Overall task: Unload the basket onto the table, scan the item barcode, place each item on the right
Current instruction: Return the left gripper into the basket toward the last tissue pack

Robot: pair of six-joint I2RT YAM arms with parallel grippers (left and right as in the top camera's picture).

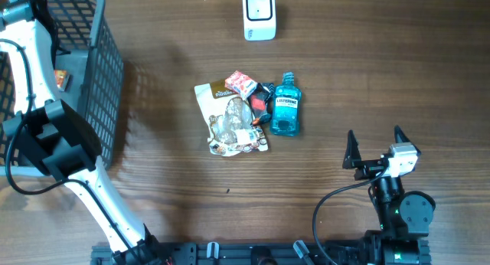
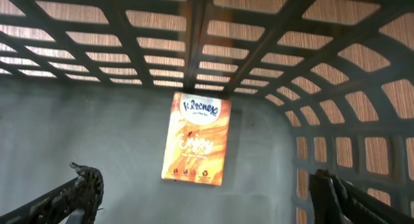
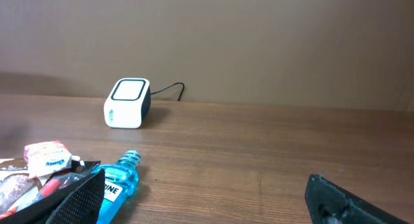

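Orange Kleenex pack (image 2: 196, 138) before left pincer (image 2: 204, 180), blue Listerine bottle (image 1: 285, 106) near right pincer (image 1: 374, 135); both spread apart.

Place: a robot test room set up like a shop till.
Bench: a brown wood bench (image 1: 383, 66) with a plain brown wall (image 3: 259, 36) behind it.
Scanner: a small white scanner box (image 1: 259, 14) with a cord, at 12 o'clock.
Basket: a dark shop basket (image 1: 103, 66) at 10 o'clock, with a tissue pack (image 2: 196, 138) inside.
Goods: a blue mouthwash bottle (image 1: 285, 106) and a snack bag (image 1: 230, 119) in the middle.
Robots: left arm (image 1: 76, 165) at 7 o'clock, right arm (image 1: 398, 204) at 5 o'clock.
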